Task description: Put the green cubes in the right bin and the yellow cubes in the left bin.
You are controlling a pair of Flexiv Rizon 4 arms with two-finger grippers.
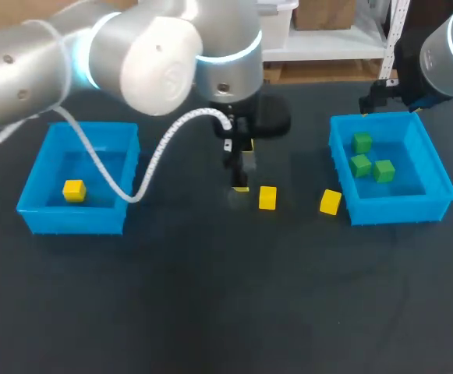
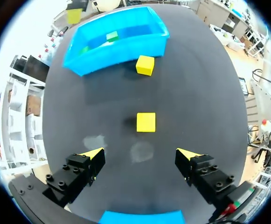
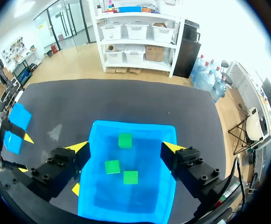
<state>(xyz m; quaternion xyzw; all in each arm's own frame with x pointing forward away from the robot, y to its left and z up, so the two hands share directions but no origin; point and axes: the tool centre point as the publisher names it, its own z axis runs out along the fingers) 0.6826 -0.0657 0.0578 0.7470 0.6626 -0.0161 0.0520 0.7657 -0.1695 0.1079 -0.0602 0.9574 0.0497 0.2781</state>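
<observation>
Left gripper [image 2: 140,154]: wide open, empty, above table [image 2: 196,93]. Near yellow cube [image 2: 146,122]: just ahead, on table; 2nd yellow cube [image 2: 145,65] beside right bin [image 2: 121,51]. Right gripper [image 3: 126,147]: open, empty, over 3 green cubes [image 3: 112,166]. Likely light, rigid; grip 2 flat opposite faces

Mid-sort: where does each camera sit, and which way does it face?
Head view: fixed above and behind, looking down on the table; left arm over the middle, right arm by the right bin.
Left wrist view: on the left wrist, looking along the open left claw past two yellow cubes toward the right bin.
Right wrist view: on the right wrist, looking down past the open right claw into the right bin with three green cubes.
Shared: all three show the right bin and green cubes.
</observation>
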